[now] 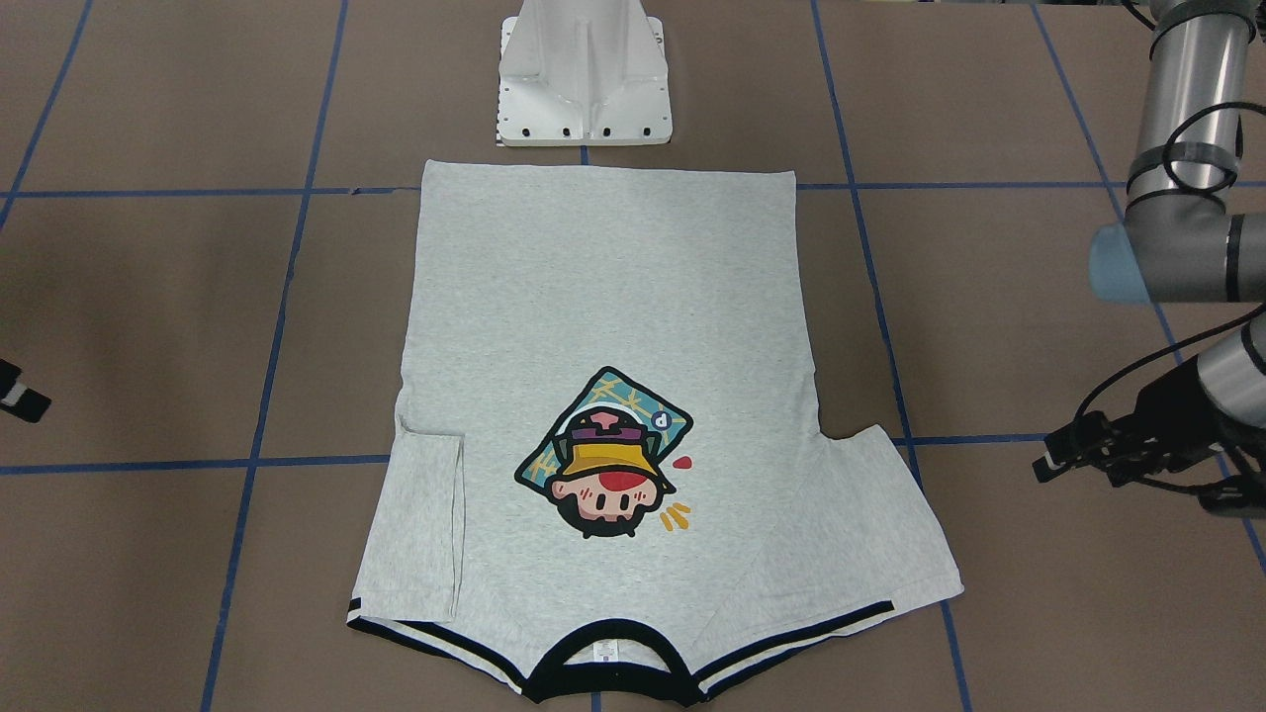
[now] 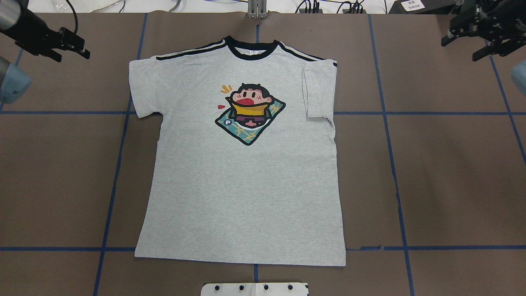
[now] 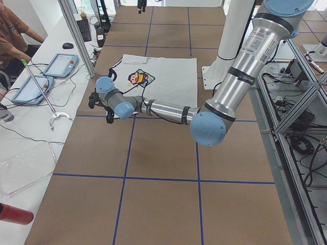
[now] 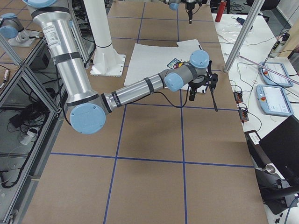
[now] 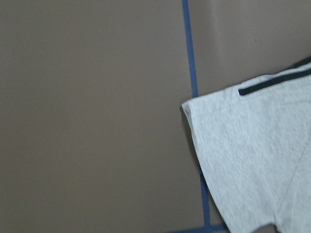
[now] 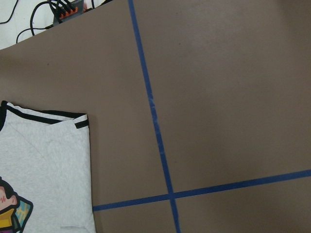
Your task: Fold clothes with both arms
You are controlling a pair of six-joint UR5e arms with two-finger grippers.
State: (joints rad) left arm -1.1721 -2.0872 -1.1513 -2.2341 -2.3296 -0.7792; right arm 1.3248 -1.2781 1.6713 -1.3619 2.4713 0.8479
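The grey T-shirt [image 2: 242, 185] lies flat and face up in the middle of the table, its black collar [image 2: 251, 52] toward the far edge. One sleeve [image 2: 141, 88] is spread out on the robot's left. The other sleeve [image 2: 318, 90] is folded in over the body. My left gripper [image 2: 76, 47] hovers open beyond that spread sleeve, off the cloth, holding nothing. My right gripper [image 2: 459, 50] hovers open at the far right corner, well clear of the shirt. The left wrist view shows the spread sleeve's corner [image 5: 252, 155]; the right wrist view shows the folded shoulder edge [image 6: 43, 160].
A white pedestal block [image 1: 584, 74] stands at the shirt's hem on the robot's side. Blue tape lines [image 2: 390, 164] grid the brown table. Cables [image 2: 328, 6] run along the far edge. A person sits at a side bench with tablets [image 3: 59, 64].
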